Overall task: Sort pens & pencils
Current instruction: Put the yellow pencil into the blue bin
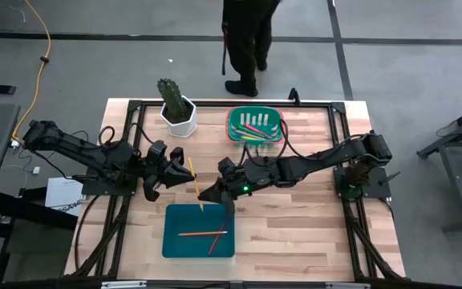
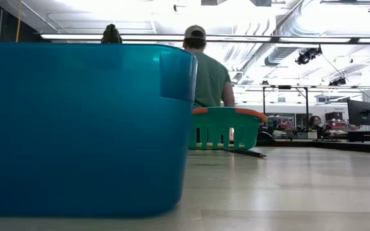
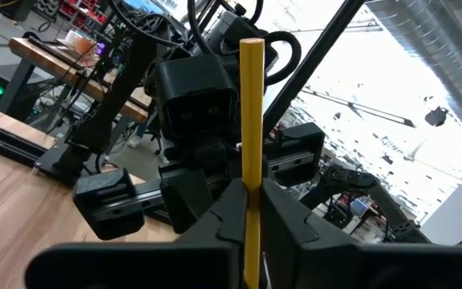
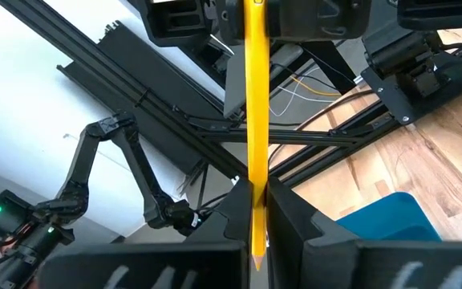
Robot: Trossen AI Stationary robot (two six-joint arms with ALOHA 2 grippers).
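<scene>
Two pencils (image 1: 203,234) lie in the blue bin (image 1: 171,249); both grippers, left (image 1: 184,172) and right (image 1: 207,195), clamp a yellow pencil (image 1: 193,181) above it; pens (image 1: 255,128) fill the green basket (image 1: 233,133).

The table (image 1: 311,241) was a pale wood-plank top on a dark frame. Three containers rested directly on it: a blue bin (image 1: 198,231) at 6 o'clock, a green basket (image 1: 255,125) with an orange rim at 12 o'clock, and a white pot (image 1: 179,117) holding a cactus at 11 o'clock.
</scene>
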